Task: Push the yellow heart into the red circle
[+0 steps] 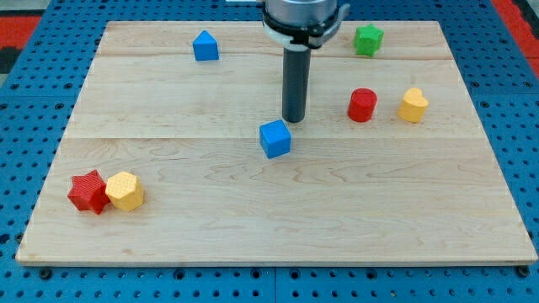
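My tip (292, 120) rests on the wooden board (253, 219) near its middle, and it has no fingers to open or close: it is a plain dark rod, holding nothing. It stands just above and slightly to the view's right of the blue cube (275, 138); the two are very close, but whether they touch I cannot tell.

Taking the red circle (362, 105) as the landmark: the yellow heart (413, 105) sits just to its right in the view, at about the same height, with a narrow strip of bare wood between them, so they are near but apart. My tip is to the left of the red circle, a fair way off, with clear board between. The blue cube lies farther left and a little lower than the red circle. The green star (368, 39) is above the red circle, close to the board's top edge. The blue house-shaped block (205, 46) is far to the upper left of it. Well away to the lower left of the red circle, near the board's left corner, the red star (88, 191) and the yellow hexagon (125, 190) sit side by side, touching.
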Tool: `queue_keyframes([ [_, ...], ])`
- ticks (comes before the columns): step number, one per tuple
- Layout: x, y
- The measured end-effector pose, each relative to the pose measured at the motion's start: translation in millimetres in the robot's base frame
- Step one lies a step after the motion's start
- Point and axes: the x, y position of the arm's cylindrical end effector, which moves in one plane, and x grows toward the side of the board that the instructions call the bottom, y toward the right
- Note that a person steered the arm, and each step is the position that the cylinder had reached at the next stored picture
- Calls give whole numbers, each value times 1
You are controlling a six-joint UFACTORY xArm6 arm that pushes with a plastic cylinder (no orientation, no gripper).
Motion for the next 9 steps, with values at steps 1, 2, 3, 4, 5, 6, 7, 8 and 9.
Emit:
queue_keyframes([
  [1, 49, 18],
  [2, 57, 113],
  [3, 43, 219],
  [4, -12, 223],
  [5, -51, 163],
  [6, -48, 103],
  [7, -46, 169],
  [8, -48, 213],
  [9, -30, 230],
])
